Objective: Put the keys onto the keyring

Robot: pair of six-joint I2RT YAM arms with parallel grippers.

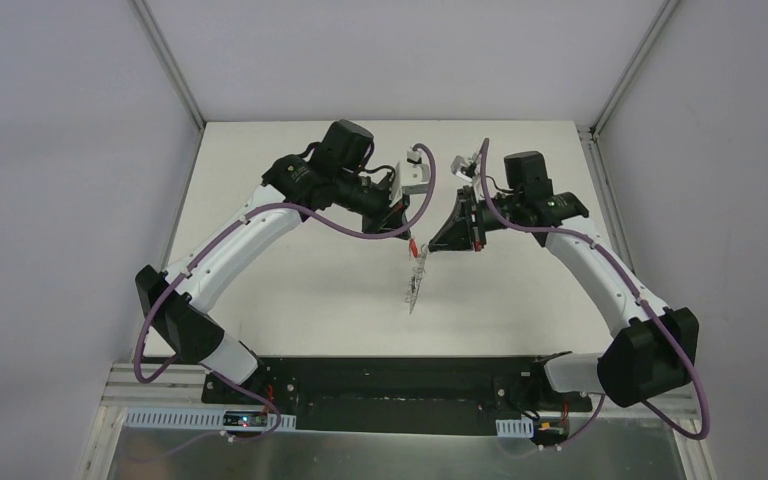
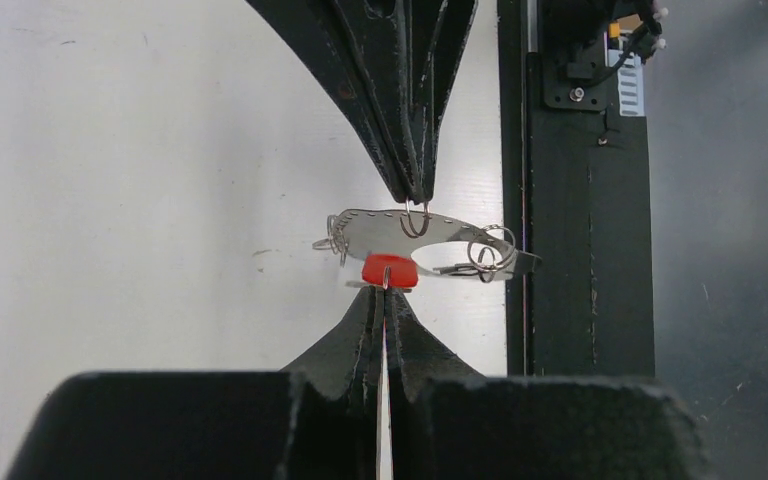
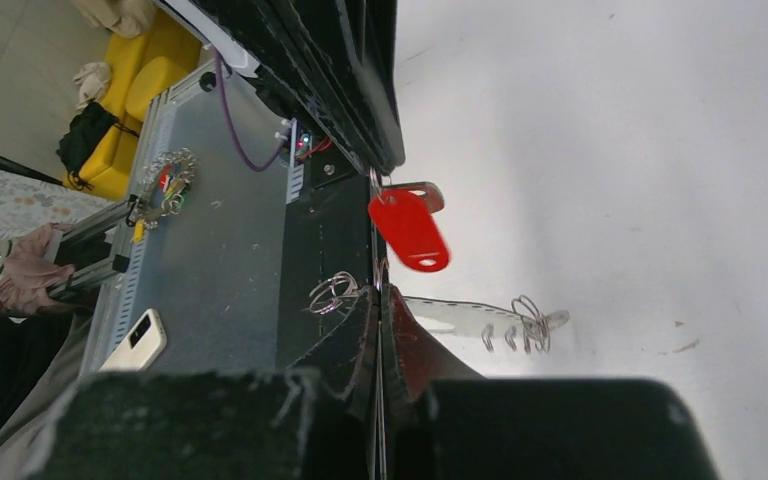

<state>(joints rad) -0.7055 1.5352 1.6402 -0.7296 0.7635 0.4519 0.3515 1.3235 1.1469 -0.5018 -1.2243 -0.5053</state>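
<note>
Facing tip-to-tip: left fingers (image 2: pixel 360 335) pinching red key (image 2: pixel 390 271), right fingers (image 3: pixel 410 348) pinching keyring (image 2: pixel 370 226).

Thin grey keyring (image 2: pixel 370 228), wire loops (image 2: pixel 488 255) along one edge, is held aloft; the red key (image 2: pixel 389 271) hangs just beside it.

The key (image 3: pixel 410 230) has a bright red head on silver metal. The keyring (image 2: pixel 380 228) is a dull grey band with a row of small dark dots along one edge, and its wire loops (image 2: pixel 487 255) are shiny silver. The left gripper (image 2: pixel 382 297) and the right gripper (image 2: pixel 416 195) are both matt black. The arms (image 1: pixel 250 235) are white with black joints and purple cables (image 1: pixel 141 340). The table (image 1: pixel 310 300) is plain white.
</note>
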